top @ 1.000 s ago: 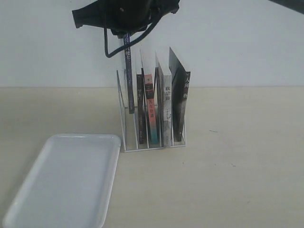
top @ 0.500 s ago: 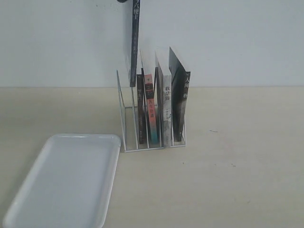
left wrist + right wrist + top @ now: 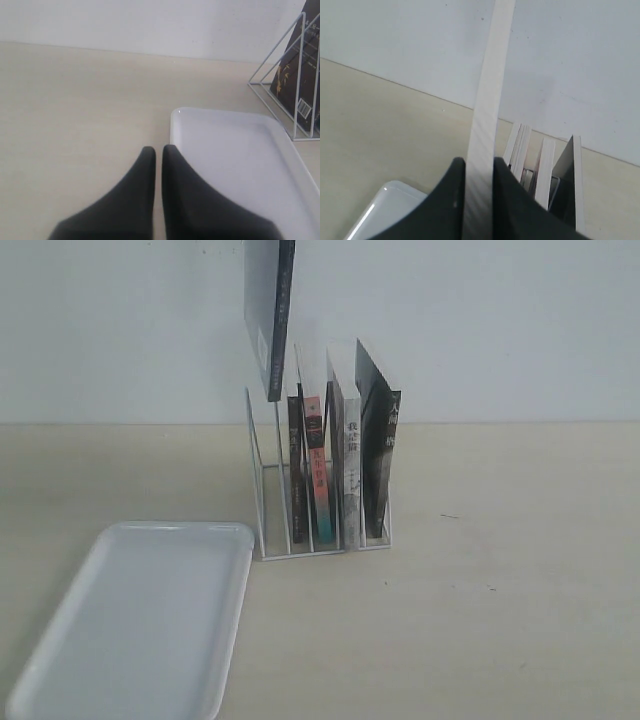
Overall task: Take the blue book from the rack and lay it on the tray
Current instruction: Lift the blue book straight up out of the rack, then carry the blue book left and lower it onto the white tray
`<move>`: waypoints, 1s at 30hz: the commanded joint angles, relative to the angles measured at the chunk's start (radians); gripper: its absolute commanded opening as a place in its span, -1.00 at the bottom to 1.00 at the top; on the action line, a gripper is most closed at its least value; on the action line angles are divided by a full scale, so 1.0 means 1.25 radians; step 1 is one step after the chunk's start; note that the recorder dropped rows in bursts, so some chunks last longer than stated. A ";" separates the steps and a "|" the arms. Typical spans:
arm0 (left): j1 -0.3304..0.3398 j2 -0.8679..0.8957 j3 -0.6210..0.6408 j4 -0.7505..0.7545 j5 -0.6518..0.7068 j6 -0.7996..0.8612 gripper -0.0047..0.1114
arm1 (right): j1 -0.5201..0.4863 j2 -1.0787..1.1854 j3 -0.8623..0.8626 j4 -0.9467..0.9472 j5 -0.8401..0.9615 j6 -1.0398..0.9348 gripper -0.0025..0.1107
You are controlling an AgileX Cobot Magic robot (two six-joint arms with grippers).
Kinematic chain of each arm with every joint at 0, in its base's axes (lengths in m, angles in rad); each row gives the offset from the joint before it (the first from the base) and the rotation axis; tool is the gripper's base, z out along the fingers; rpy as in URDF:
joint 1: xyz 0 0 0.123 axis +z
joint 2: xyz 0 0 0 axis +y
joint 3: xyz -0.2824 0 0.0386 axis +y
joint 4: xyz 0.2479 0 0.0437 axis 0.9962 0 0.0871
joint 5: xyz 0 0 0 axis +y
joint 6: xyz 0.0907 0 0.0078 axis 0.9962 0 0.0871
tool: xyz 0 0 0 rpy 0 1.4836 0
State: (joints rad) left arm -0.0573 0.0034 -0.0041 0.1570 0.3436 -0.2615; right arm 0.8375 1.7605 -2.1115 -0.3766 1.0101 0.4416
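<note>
Overhead, the right tool [image 3: 479, 165] clamps the blue book [image 3: 270, 312] upright over the rack [image 3: 300, 552].

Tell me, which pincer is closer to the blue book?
Right. The right pincer grips the blue book itself. The left pincer sits shut near the tray's corner, away from the book.

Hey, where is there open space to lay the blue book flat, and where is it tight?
The tray is bare across its whole floor, front-left of the rack. The table right of the rack is open too. Tight spot: the rack's slots, where upright books stand close together, just below the blue book gripped by the right end effector.
</note>
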 commanded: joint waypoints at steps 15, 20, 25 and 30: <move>-0.003 -0.003 0.003 -0.003 -0.001 -0.006 -0.85 | 0.124 -0.051 -0.004 0.071 -0.029 -0.328 -0.96; -0.003 -0.003 0.003 -0.003 -0.001 -0.006 -0.85 | 0.137 -0.049 -0.004 0.100 -0.029 -0.393 -0.96; -0.003 -0.003 0.003 -0.003 -0.001 -0.006 -0.85 | 0.137 -0.032 -0.003 0.178 -0.007 -0.545 -0.96; -0.003 -0.003 0.003 -0.003 -0.001 -0.006 -0.85 | 0.137 0.013 -0.003 0.238 0.025 -0.658 -0.96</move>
State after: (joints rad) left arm -0.0573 0.0034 -0.0041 0.1570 0.3436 -0.2615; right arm 1.0070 1.7514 -2.1115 -0.1021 1.0506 -0.3013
